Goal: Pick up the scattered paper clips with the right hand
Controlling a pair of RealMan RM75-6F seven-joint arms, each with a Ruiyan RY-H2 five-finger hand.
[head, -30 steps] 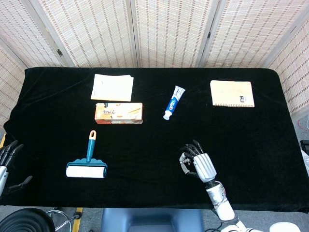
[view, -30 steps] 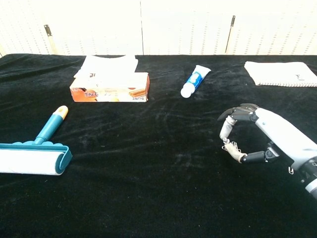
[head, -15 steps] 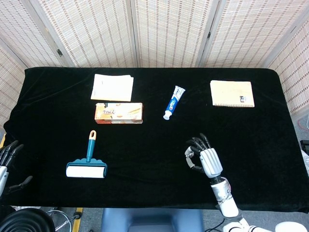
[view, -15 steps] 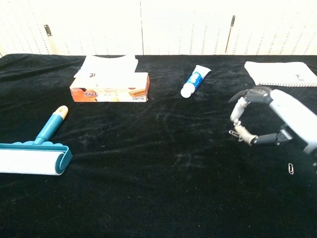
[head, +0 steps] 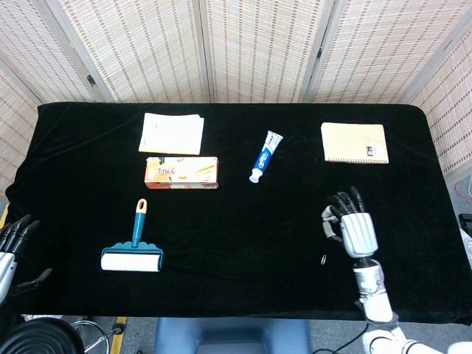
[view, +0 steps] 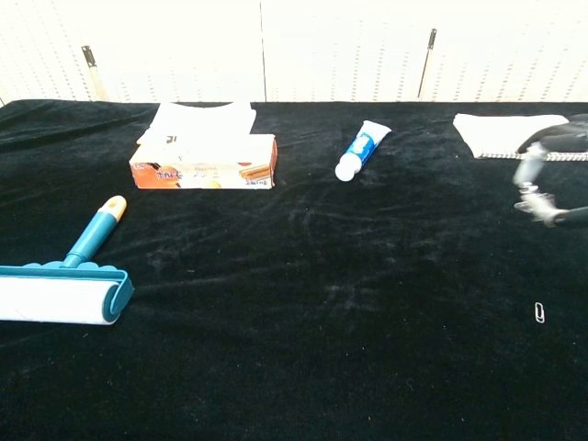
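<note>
— Black cloth covers the table (head: 221,228), with woven screens behind it. What can't you make out from your seat?

— Mostly my right robot hand (head: 352,230). From the chest camera it sits at the frame's right edge, cut off and blurred, so I only see curled fingers (view: 531,171) and something small and pale between them. From the head camera its back faces me, fingers bent inward. It seems to be pinching paper clips, but I cannot tell for sure.

— And the clips on the cloth?

— One paper clip (view: 539,312) lies loose on the cloth, clear in the chest view. In the head view it's a tiny glint just below and left of that hand, apart from it.

— The left side?

— My left robot hand (head: 13,240) shows only in the head view, at the left edge beside the table, partly cropped, fingers spread and holding nothing.

— Anything else?

— A lint roller (head: 133,253), a snack box (head: 181,172) with a paper pad (head: 172,133) behind it, a toothpaste tube (head: 265,155) and a notebook (head: 354,142), whose right end is cropped in the chest view.
</note>
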